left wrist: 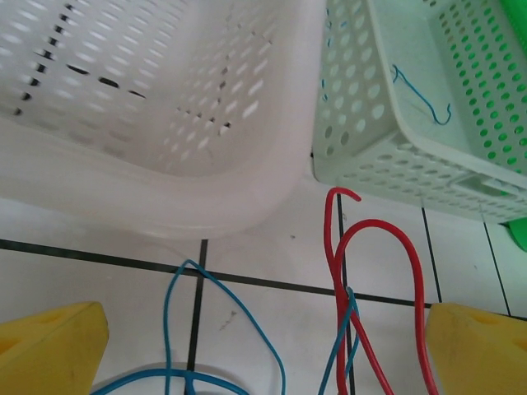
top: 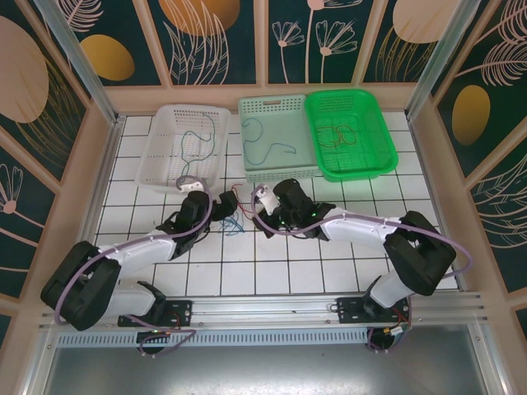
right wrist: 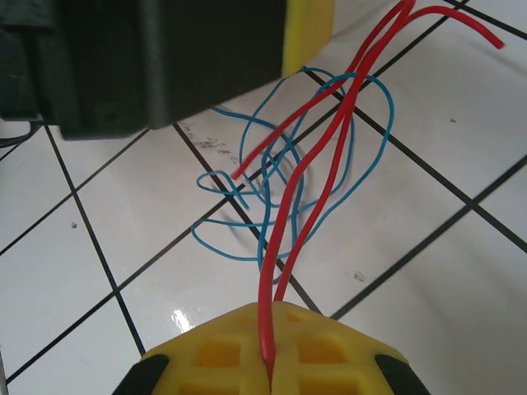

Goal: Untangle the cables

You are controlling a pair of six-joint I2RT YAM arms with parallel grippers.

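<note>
Red glossy cable [right wrist: 264,313] pinched between yellow fingers [right wrist: 218,355].

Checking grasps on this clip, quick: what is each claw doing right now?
Left claw: open, holding nothing.
Right claw: closed on the red cable.

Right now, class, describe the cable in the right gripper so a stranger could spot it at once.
On the white tiled table, look in front of the white basket, where a tangle lies. The red cable rises from it into the right gripper, shut on it; its neighbour, the thinner blue cable, lies loose on the tiles.
</note>
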